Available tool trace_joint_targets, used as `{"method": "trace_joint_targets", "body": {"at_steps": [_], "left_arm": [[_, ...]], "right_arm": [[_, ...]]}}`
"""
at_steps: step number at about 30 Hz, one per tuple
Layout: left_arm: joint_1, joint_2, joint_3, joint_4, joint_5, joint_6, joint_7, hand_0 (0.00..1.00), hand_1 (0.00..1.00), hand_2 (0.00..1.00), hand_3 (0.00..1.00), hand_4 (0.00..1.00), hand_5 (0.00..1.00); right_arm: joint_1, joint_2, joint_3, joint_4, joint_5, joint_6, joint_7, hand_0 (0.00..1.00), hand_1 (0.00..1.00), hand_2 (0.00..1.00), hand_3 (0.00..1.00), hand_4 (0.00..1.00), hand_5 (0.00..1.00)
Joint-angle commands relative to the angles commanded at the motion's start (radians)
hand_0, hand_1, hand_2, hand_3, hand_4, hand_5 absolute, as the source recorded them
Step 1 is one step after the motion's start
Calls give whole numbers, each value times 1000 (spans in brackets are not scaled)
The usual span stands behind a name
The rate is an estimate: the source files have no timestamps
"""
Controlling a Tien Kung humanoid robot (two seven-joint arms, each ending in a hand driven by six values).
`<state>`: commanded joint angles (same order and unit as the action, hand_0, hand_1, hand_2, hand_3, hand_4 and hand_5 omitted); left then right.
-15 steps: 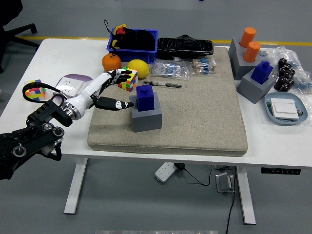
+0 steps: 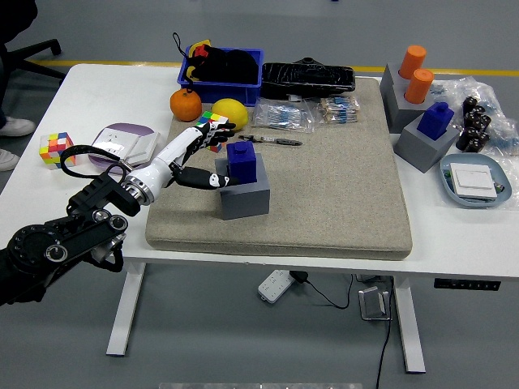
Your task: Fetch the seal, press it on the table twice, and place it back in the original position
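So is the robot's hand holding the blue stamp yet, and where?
No, nothing is held. The left hand is open beside the blue seal, its thumb close to the seal's left side, fingers spread behind it, not closed around it.

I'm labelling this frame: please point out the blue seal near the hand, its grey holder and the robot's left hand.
blue seal (image 2: 242,157): head view, front face.
grey holder (image 2: 246,198): head view, front wall.
left hand (image 2: 200,147): head view, back of hand.

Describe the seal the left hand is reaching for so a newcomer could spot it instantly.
Start at the beige mat covering the middle of the white table. Near the mat's left side a grey block stands alone, and the dark blue seal sits on top of it, beside the left hand. A similar blue seal stands off the mat at the right, by two orange ones.
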<state>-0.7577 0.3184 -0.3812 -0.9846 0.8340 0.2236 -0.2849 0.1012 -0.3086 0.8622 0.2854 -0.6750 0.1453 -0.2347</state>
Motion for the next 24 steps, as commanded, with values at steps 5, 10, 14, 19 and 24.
{"method": "trace_joint_targets", "body": {"at_steps": [5, 10, 14, 19, 24], "left_arm": [[-4, -21, 15, 25, -10, 1, 2, 872, 862, 833, 871, 979, 2], [-5, -36, 15, 44, -25, 3, 0, 870, 849, 809, 866, 974, 2], [-7, -45, 12, 54, -30, 7, -1, 870, 849, 809, 866, 974, 2], [-12, -59, 14, 68, -37, 12, -2, 862, 812, 769, 859, 944, 2], [-13, -65, 22, 76, -37, 12, 1, 856, 798, 736, 851, 919, 2]], "right_arm": [[0, 0, -3, 1, 1, 0, 0, 863, 774, 731, 742, 796, 571], [-3, -1, -6, -1, 1, 0, -1, 863, 774, 731, 742, 796, 571], [-4, 0, -5, -1, 2, 1, -1, 863, 774, 731, 742, 796, 571], [-2, 1, -3, 1, 2, 0, 0, 863, 775, 731, 742, 796, 571], [-1, 2, -3, 0, 2, 0, 1, 863, 775, 731, 742, 796, 571]]}}
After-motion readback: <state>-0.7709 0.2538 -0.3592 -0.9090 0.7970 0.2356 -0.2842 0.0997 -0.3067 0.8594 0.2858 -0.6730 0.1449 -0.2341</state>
